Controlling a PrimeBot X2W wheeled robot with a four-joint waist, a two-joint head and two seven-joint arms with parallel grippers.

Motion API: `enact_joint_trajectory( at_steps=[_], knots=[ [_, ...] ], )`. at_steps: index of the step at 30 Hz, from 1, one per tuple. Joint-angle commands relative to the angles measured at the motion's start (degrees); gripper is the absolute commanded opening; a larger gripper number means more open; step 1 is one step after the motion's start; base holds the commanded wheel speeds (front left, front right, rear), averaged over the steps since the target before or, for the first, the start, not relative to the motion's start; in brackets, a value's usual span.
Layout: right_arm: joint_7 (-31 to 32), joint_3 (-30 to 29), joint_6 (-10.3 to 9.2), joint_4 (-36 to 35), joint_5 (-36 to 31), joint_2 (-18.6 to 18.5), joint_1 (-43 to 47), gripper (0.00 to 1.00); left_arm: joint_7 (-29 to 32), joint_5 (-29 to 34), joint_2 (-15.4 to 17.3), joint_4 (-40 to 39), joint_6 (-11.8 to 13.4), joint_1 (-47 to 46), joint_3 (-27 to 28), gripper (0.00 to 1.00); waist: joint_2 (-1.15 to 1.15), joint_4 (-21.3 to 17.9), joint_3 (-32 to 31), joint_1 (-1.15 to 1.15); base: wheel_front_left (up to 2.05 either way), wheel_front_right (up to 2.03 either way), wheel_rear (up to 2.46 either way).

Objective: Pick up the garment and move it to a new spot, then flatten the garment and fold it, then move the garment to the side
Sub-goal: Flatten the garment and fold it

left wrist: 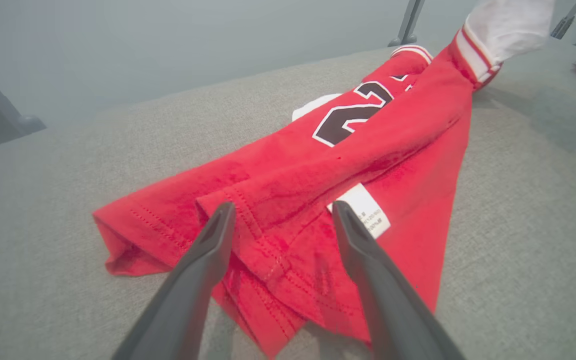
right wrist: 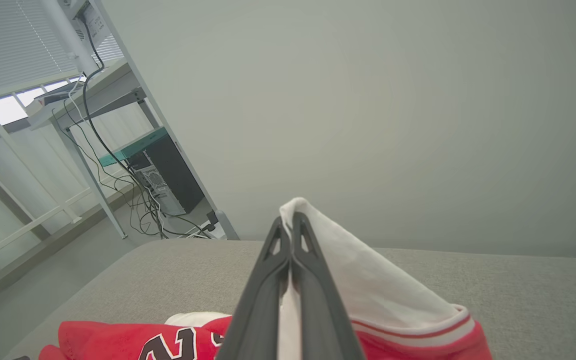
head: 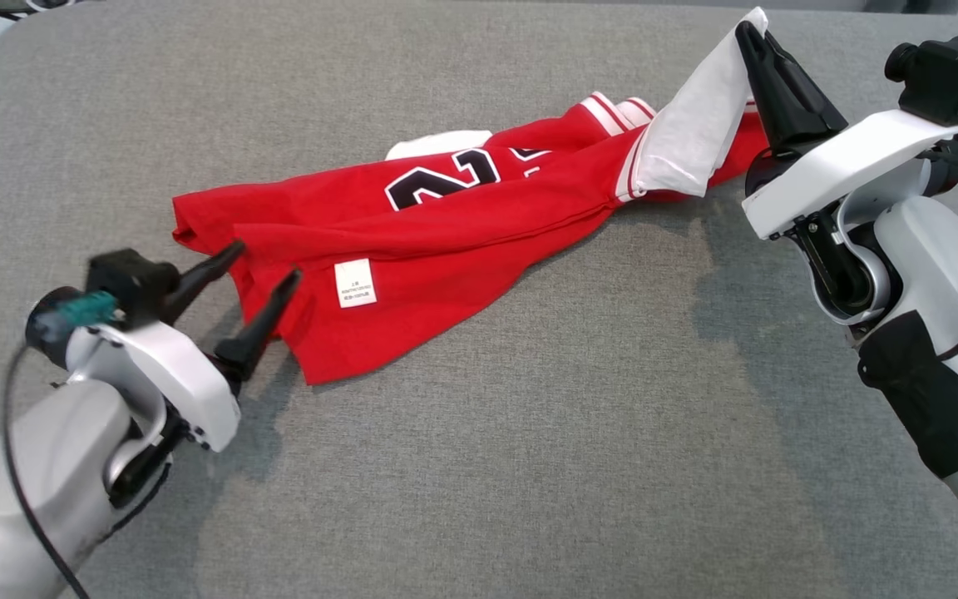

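A red basketball jersey [head: 462, 241] lies crumpled and stretched in a long diagonal band across the middle of a gray fabric-covered bench [head: 529, 457]. A black number outlined in white [head: 441, 183] shows partly among its folds, and a small white care label [head: 355, 283] faces up near the hem. A bit of white fabric [head: 437, 143] peeks out along the jersey's far edge.

At the jersey's far right end, a white sleeve [head: 695, 125] with red and white striped trim is lifted off the bench. The right end effector [head: 749, 33] is clenched on this sleeve's top edge, its two dark fingers pressed together with the cloth draping down from them.

At the near left end, the left end effector [head: 263, 263] is released, with its fingers spread wide. They point at the hem, with a fold of the red hem between the tips; no cloth is pinched.

In the right wrist view, a metal rack [right wrist: 93, 95] with trailing cables and a computer tower [right wrist: 168, 180] stand beyond the bench by a pale wall.
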Motion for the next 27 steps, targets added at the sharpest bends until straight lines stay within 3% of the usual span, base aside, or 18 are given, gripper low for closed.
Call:
enact_joint_trajectory(
  at_steps=[1, 11, 27],
  knots=[
    [-0.7, 0.0, 0.24, -1.1, 0.3, 0.7, 1.7, 0.0, -0.7, 3.6, 2.0, -1.1, 1.5, 0.1, 2.7, 1.0, 0.0, 0.4, -0.5, 0.0, 0.0, 0.0, 0.0],
    [-0.7, 1.0, 0.24, -1.1, 0.8, 1.1, 2.3, 0.0, -0.7, 17.7, 0.1, -0.3, 3.8, 3.4, 4.5, 1.0, 0.0, -0.9, -0.9, 0.0, 0.0, 0.0, 0.0],
    [-1.0, 1.7, 0.24, -1.5, 0.9, 1.6, 1.6, 0.0, -0.7, 24.7, -1.8, 7.2, 1.6, 0.4, 7.2, 1.0, 0.0, -2.6, 0.6, 0.0, 0.0, 0.0, 0.0]
  ],
)
